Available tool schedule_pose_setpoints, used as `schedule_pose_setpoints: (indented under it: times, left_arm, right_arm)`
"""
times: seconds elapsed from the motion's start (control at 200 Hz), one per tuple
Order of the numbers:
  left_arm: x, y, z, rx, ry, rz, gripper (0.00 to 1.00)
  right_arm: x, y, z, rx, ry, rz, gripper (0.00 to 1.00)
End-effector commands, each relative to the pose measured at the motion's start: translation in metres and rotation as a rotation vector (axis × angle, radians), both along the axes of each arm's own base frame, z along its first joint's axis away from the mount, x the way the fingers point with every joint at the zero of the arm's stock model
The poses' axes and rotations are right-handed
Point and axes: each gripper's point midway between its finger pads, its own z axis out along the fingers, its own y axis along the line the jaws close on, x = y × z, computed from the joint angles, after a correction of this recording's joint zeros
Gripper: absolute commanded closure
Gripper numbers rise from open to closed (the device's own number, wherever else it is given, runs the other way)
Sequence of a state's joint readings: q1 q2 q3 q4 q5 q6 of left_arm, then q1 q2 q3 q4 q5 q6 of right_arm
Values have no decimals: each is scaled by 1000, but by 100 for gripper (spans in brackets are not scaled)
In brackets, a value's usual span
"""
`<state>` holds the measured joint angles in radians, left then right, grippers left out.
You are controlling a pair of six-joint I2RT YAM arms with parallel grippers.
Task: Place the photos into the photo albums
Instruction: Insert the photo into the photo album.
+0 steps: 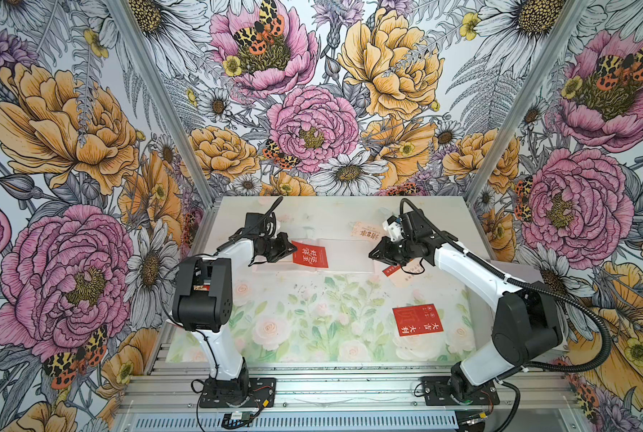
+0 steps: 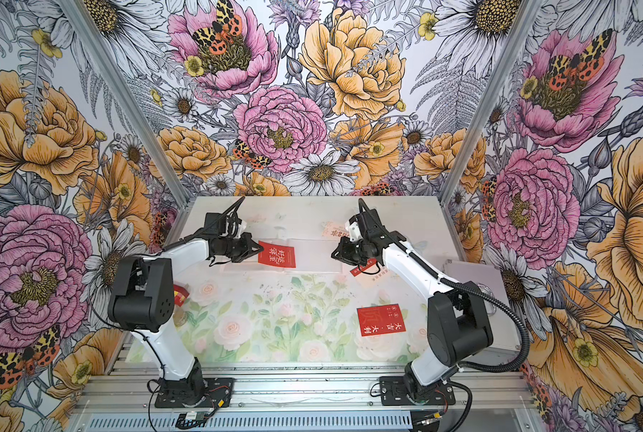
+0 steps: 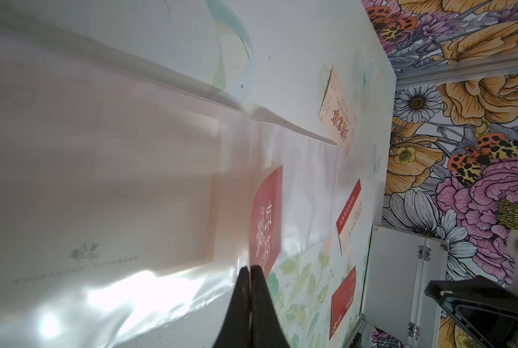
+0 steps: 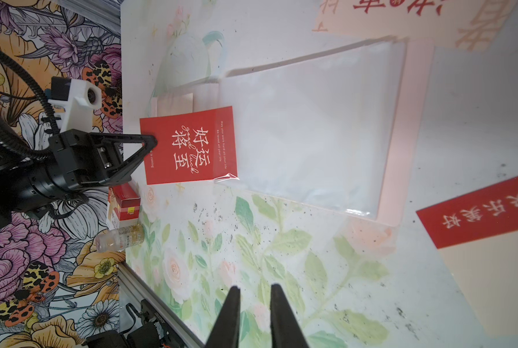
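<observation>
The photo album (image 1: pixel 349 252) lies open at the table's middle back, its clear sleeve pages (image 4: pixel 312 126) over a pale pink cover (image 4: pixel 414 120). My left gripper (image 1: pixel 289 250) is shut on the edge of a red photo (image 1: pixel 309 254) with white Chinese characters. That photo (image 4: pixel 191 144) rests at the album's left side, one corner under the clear sleeve. In the left wrist view the left gripper (image 3: pixel 250 269) has its tips together against this photo (image 3: pixel 266 217). My right gripper (image 4: pixel 255 289) hovers open and empty at the album's right end (image 1: pixel 374 255).
Loose photos on the floral mat: a red one (image 1: pixel 417 319) front right, a cream one (image 1: pixel 361 230) behind the album, a red-and-cream one (image 1: pixel 402 271) under the right gripper. A silver case (image 2: pixel 477 299) stands right. A red box (image 4: pixel 123 205) and small bottle (image 4: pixel 119 239) sit left.
</observation>
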<state>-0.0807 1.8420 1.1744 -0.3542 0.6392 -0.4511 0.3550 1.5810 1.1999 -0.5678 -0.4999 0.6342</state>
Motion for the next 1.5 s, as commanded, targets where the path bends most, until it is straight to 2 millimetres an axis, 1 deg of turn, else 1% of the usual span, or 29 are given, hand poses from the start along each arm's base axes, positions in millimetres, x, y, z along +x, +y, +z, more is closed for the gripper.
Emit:
schedule_pose_setpoints:
  times: [0.0, 0.17, 0.29, 0.355, 0.485, 0.656, 0.801, 0.976, 1.116, 1.326, 1.416, 1.491]
  left_arm:
    - [2, -5, -2, 24, -7, -34, 100]
    - [4, -11, -6, 47, 0, -50, 100]
    - [7, -15, -9, 64, 1, -63, 100]
    - [8, -19, -10, 66, 3, -70, 99]
    - [10, -25, -11, 78, 2, -82, 95]
    - [12, -29, -16, 101, 6, -83, 94]
    - [13, -35, -16, 109, 4, -89, 90]
    - [18, -46, -19, 121, 1, -102, 84]
    - [19, -55, -19, 138, -14, -119, 78]
    - [19, -64, -22, 139, -6, -128, 71]
    - [17, -65, -20, 148, -13, -127, 68]
    - [18, -64, -18, 157, -19, -121, 67]
  right_arm:
    - [2, 0, 5, -12, -33, 2, 80]
    - [2, 0, 2, -14, -22, 2, 79]
    - [2, 0, 6, -11, -32, 2, 79]
    - [0, -2, 7, -14, -38, -2, 79]
    - [0, -2, 4, -16, -27, -3, 79]
    - [-3, -3, 6, -18, -32, -5, 79]
    - [-3, -4, 2, -22, -23, -10, 79]
    - [-4, -4, 7, -21, -34, -9, 79]
    - [-5, -4, 3, -25, -23, -9, 79]
    - [-8, -5, 3, -29, -26, -10, 79]
    - [-8, -6, -1, -34, -19, -12, 79]
    - [-7, -4, -1, -33, -17, -9, 79]
